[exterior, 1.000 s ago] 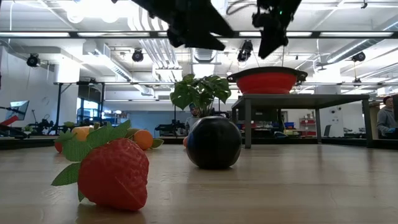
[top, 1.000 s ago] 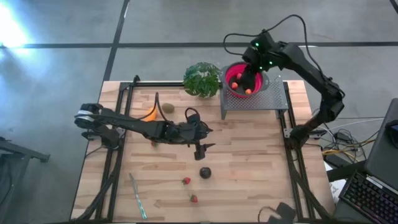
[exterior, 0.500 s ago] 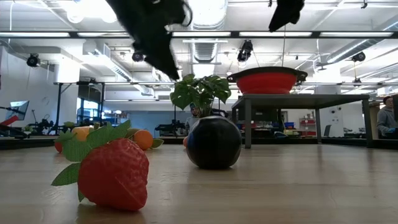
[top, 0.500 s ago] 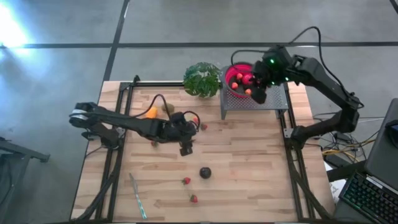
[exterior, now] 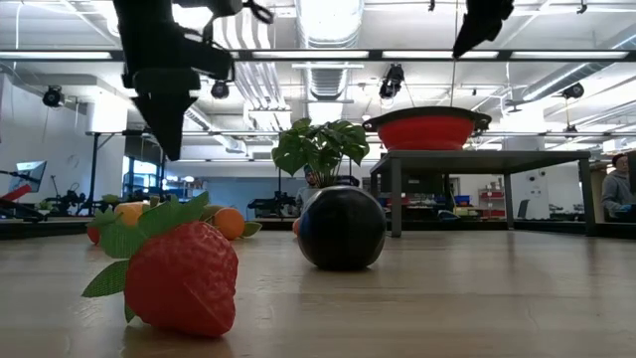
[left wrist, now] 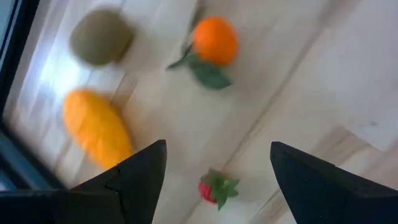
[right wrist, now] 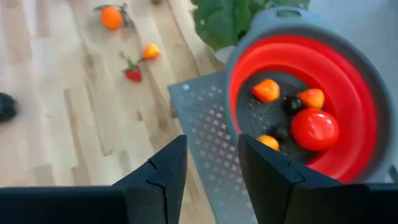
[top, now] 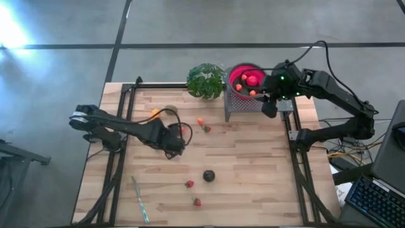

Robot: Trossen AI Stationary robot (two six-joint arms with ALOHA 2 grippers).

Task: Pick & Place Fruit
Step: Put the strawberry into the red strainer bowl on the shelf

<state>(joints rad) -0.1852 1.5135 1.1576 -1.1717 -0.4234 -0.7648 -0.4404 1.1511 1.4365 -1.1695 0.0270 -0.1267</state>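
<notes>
Toy fruit lies on the wooden table: a kiwi, an orange ball with a leaf, a long yellow-orange piece and a strawberry. My left gripper hangs open above them, pointing steeply down, the strawberry showing between its fingers. A dark round fruit and two strawberries lie nearer the front. My right gripper is open and holds nothing, above the metal stand beside the red bowl, which holds an apple and small orange pieces.
A leafy plant stands at the far edge, left of the bowl. A thin pale stick lies near the front left. A small orange piece and a strawberry sit mid-table. Black frame rails run along both sides.
My left gripper has gone toward the table's left edge and tipped from nearly level to steeply down, staying open above the fruit. My right gripper has drawn away from over the bowl, toward the table's near and right edges, and now hangs over the stand.
</notes>
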